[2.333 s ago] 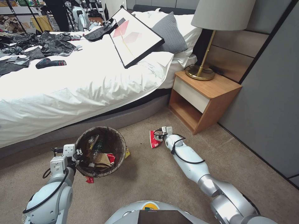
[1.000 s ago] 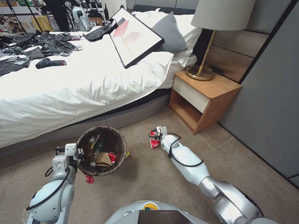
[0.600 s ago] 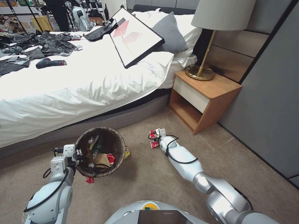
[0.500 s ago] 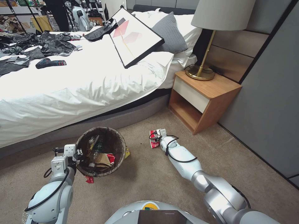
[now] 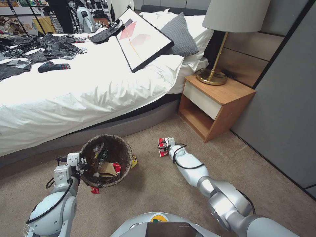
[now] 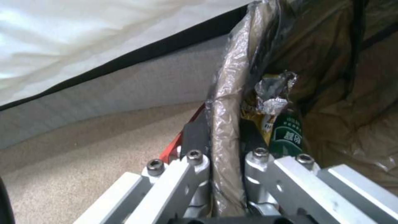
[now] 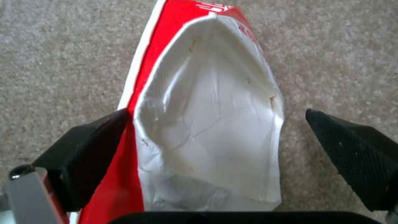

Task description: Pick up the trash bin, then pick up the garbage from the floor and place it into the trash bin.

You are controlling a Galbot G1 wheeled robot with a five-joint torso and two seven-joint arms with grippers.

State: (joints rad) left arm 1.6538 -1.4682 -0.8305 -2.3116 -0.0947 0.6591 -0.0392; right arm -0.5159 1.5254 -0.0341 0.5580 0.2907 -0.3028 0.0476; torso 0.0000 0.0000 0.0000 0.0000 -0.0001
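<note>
One trash bin (image 5: 106,160) is held off the carpet (image 5: 158,187) just in front of the bed (image 5: 82,95), and we take that bin as our landmark. Its dark bag is folded over the rim. Inside we see a green-labelled bottle (image 5: 101,157), a crumpled brown paper bag (image 5: 107,169), a red wrapper (image 5: 117,167) and a crinkled snack wrapper (image 6: 269,93) beside the bottle. Our left gripper (image 5: 80,163) is clamped on the bin's rim at the side away from the nightstand (image 5: 215,102); the left wrist view shows one finger (image 6: 195,137) outside the bag-covered wall and the other inside.

Beside the bin, on the nightstand side, lies a yellow wrapper (image 5: 134,161). A small red scrap (image 5: 94,190) lies on the carpet at the bin's near edge.

Toward the nightstand from the bin, apart from it, a red-white wrapper (image 7: 199,124) lies on the carpet. Our right gripper (image 5: 163,147) is down over it with its fingers spread: one black pad (image 7: 89,146) touches the wrapper's red edge, the other stands just clear of its white side.
</note>
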